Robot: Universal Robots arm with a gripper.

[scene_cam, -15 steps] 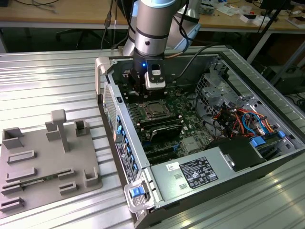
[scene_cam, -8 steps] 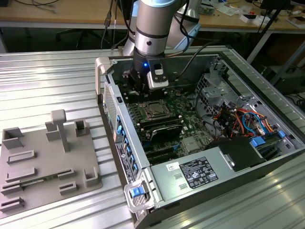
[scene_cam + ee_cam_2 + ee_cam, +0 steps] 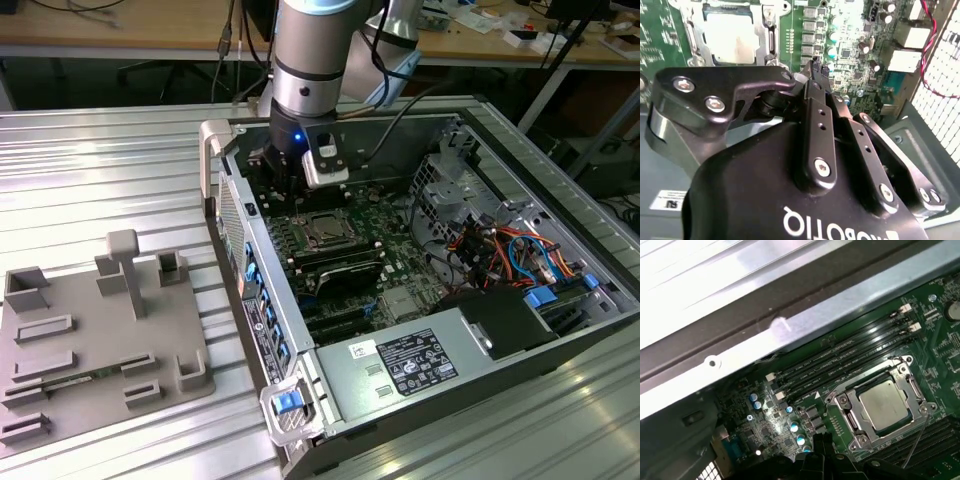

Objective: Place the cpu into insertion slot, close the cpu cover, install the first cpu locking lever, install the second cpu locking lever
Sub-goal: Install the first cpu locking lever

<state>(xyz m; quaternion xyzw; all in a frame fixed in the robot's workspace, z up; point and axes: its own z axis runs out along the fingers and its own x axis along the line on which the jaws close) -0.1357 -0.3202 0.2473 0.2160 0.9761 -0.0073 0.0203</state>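
Observation:
The cpu (image 3: 885, 399), silvery face up, lies flat in the insertion slot (image 3: 326, 230) on the green board. The silvery cpu cover (image 3: 847, 412) lies down around the cpu's edges, which also shows in the second wrist view, cpu (image 3: 732, 31) and cover (image 3: 694, 30). A thin metal lever rod (image 3: 916, 440) sticks out beside the socket. My gripper (image 3: 812, 65) hangs over the board beside the socket, toward the case's rear wall, fingers together and nothing between them. In the exterior view the gripper (image 3: 285, 175) is just behind the socket.
Long black memory slots (image 3: 840, 362) run beside the socket. The case's metal wall (image 3: 790, 325) stands close to the gripper. Coloured cables (image 3: 505, 250) and a power supply (image 3: 410, 365) fill the exterior view's right. A grey fixture tray (image 3: 100, 340) lies on the exterior view's left.

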